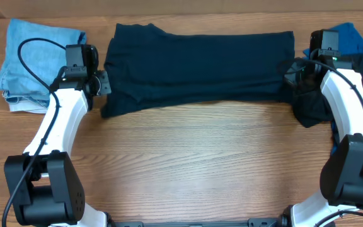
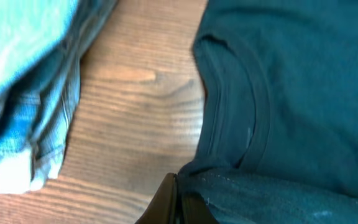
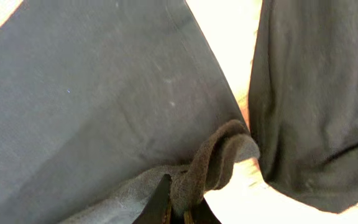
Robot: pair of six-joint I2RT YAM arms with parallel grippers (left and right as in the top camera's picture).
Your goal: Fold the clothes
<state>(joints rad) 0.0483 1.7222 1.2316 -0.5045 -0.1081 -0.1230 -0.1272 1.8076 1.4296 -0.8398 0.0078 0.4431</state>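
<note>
The navy shirt (image 1: pixel 194 63) lay spread flat across the table (image 1: pixel 194 164) toward 12 o'clock, long side running from 9 to 3. Your left gripper (image 1: pixel 101 82) sat at the shirt's 9 o'clock edge. In the left wrist view its jaws looked clamped on raised cloth just below the collar (image 2: pixel 235 118). Your right gripper (image 1: pixel 293 74) was at the 3 o'clock edge, closed on a rolled bit of hem (image 3: pixel 213 158).

With both ends pinched, the step looked like a lengthwise fold, probably the 6 o'clock edge going up toward 12.

- You needed to lift both ends together and level, or the limp cloth would sag in the middle and crease.
- You needed light tension between the 2 grippers so the fold line ran straight.
- The right pinch held only a thin curl of hem, so a slow pull was the safe choice.
- The other clothes (image 1: pixel 348 38) lay touching the shirt at 3 o'clock, and the pale blue stack (image 1: pixel 27 60) sat near at 10 o'clock. You had to avoid dragging either along.
</note>
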